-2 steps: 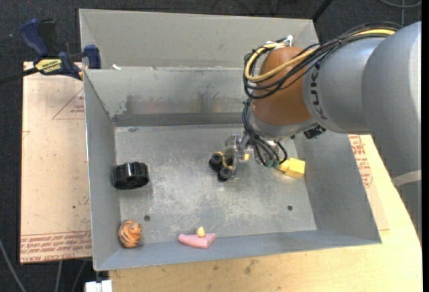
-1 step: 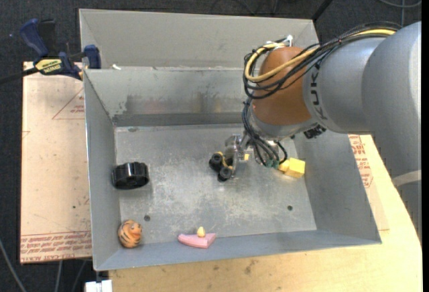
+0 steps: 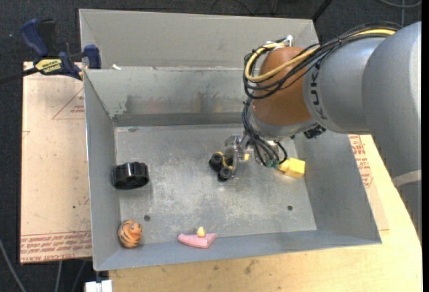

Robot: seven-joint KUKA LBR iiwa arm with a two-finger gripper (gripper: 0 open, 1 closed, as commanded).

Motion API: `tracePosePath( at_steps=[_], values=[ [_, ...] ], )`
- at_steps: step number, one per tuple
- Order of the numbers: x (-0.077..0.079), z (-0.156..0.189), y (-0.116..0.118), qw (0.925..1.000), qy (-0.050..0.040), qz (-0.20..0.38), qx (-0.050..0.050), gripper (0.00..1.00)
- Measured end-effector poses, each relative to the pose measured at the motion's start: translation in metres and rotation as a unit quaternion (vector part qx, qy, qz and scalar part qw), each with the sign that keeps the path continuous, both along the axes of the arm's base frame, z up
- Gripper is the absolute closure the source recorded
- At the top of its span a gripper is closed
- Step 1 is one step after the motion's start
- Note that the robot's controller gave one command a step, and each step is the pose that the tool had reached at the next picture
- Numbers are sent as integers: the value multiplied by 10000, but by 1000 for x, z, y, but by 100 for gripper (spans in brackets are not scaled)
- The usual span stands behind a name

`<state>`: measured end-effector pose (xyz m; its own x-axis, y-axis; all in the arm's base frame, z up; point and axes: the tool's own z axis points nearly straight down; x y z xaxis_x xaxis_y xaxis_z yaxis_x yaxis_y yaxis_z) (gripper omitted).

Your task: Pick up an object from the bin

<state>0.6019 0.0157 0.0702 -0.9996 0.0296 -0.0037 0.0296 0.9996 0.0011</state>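
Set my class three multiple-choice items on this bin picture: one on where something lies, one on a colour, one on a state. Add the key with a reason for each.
1. Where does the black ring lie?
A. On the floor at the left of the bin
B. In the right back corner
C. Outside, on the cardboard

2. What colour is the block just right of the gripper?
A. Green
B. Yellow
C. Blue

3. How is the pink piece?
A. Lifted by the gripper
B. Stacked on the ring
C. Lying on the floor by the near wall

Key: 1 A, it sits close to the left wall. 2 B, the block is plainly yellow. 3 C, it rests flat on the floor, apart from the gripper and the ring.
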Motion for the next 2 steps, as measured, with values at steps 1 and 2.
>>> tracePosePath(
  at_steps=[1, 2],
  values=[
    [0, 0, 0, 10000, 0, 0, 0, 100],
    [-10, 117, -10, 9999, 3, 151, -3, 100]
  ],
)
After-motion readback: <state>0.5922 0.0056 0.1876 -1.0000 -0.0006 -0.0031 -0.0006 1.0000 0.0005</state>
